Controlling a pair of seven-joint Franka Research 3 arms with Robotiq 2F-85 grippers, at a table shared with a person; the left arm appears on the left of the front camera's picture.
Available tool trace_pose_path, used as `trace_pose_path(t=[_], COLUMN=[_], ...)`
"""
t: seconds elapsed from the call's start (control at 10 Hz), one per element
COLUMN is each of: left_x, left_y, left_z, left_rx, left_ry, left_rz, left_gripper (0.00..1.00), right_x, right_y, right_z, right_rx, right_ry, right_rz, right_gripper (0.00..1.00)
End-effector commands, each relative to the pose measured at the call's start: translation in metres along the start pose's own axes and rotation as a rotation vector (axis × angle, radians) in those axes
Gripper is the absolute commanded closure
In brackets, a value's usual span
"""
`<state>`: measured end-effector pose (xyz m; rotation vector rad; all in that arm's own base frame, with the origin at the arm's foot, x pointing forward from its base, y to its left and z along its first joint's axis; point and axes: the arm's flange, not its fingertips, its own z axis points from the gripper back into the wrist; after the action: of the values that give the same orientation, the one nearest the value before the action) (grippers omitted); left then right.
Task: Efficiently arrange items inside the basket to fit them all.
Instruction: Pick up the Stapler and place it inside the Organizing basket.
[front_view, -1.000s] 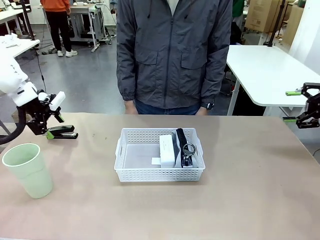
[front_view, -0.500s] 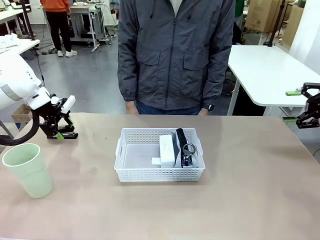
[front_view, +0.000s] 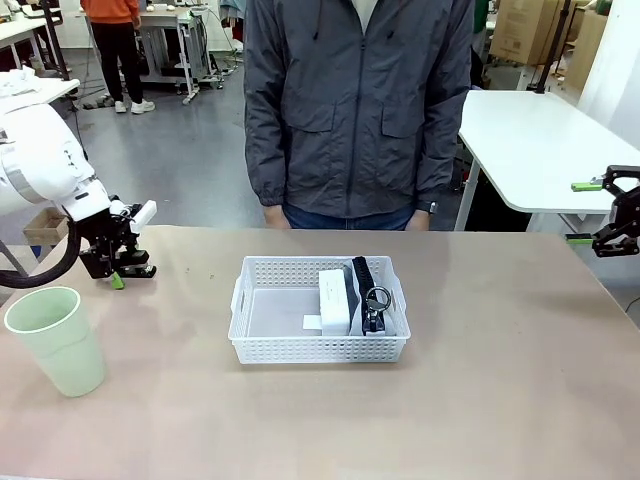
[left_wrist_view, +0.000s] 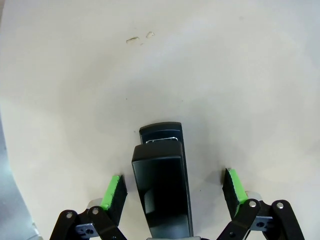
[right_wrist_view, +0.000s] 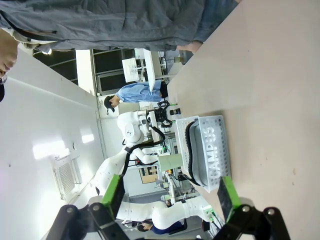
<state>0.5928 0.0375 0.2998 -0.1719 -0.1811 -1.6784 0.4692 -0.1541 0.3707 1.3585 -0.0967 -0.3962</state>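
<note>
– Left gripper (front_view: 117, 278), has it shifted? A second ago it hung just beside the black stapler (left_wrist_view: 161, 185), which lay in plain sight on the worktop (front_view: 480, 400)

– It has. It now sits low over the stapler, which lies flat between the two green pads (left_wrist_view: 114, 192) in the left wrist view. The jaws stand wide with a clear gap on either side, so nothing is held yet

– And the right gripper (front_view: 582, 212)?

– Unmoved at the far right edge, raised off the worktop, spread wide and empty

– What is in the white rectangular plastic basket with lattice sides (front_view: 320, 350)?

– Same as before. The white boxy block (front_view: 335, 298) stands on edge right of the middle, and the grey zip pouch with black edge and ring pull (front_view: 368, 290) sits between it and the right wall. The left half is bare

– The pale green plastic cup (front_view: 55, 340)?

– Upright near the left front of the worktop, well apart from the basket

– So where does that put the task?

– Two of the four items are packed. I judge the stapler pick is about to start: closing across its narrow body should do, and the free left half leaves room for it and the cup
</note>
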Motion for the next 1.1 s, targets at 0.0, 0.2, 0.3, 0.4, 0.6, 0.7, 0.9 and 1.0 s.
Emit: trace_pose_path(t=[0.0, 0.2, 0.3, 0.4, 0.6, 0.7, 0.9, 1.0], left_x=[0.0049, 0.0055, 0.0049, 0.0057, 0.0060, 0.0061, 0.0062, 0.0062], left_y=[0.0076, 0.0090, 0.0093, 0.0088, 0.0088, 0.0090, 0.0082, 0.0075], left_z=[0.0021, 0.0014, 0.0025, 0.0031, 0.0027, 0.0026, 0.0027, 0.0031], left_rx=[-0.020, -0.027, -0.032, -0.033, -0.032, -0.034, -0.030, -0.028], left_ry=[0.030, 0.029, 0.025, 0.034, 0.044, 0.042, 0.039, 0.039], left_rz=[0.012, 0.016, 0.025, 0.020, 0.021, 0.024, 0.026, 0.026], left_gripper=[0.00, 0.00, 0.00, 0.42, 1.00, 1.00, 0.84, 0.94], right_x=[0.0004, 0.0004, 0.0004, 0.0004, 0.0004, 0.0004, 0.0004, 0.0004], right_y=[0.0008, 0.0008, 0.0008, 0.0008, 0.0008, 0.0008, 0.0008, 0.0008], right_z=[0.0033, 0.0033, 0.0033, 0.0033, 0.0033, 0.0033, 0.0033, 0.0033], right_rx=[-0.003, -0.003, -0.003, -0.003, -0.003, -0.003, -0.003, -0.003], right_ry=[0.013, 0.013, 0.013, 0.013, 0.013, 0.013, 0.013, 0.013], right_rz=[0.019, 0.019, 0.019, 0.019, 0.019, 0.019, 0.019, 0.019], right_gripper=[0.00, 0.00, 0.00, 0.00, 0.00, 0.00, 0.00, 0.00])
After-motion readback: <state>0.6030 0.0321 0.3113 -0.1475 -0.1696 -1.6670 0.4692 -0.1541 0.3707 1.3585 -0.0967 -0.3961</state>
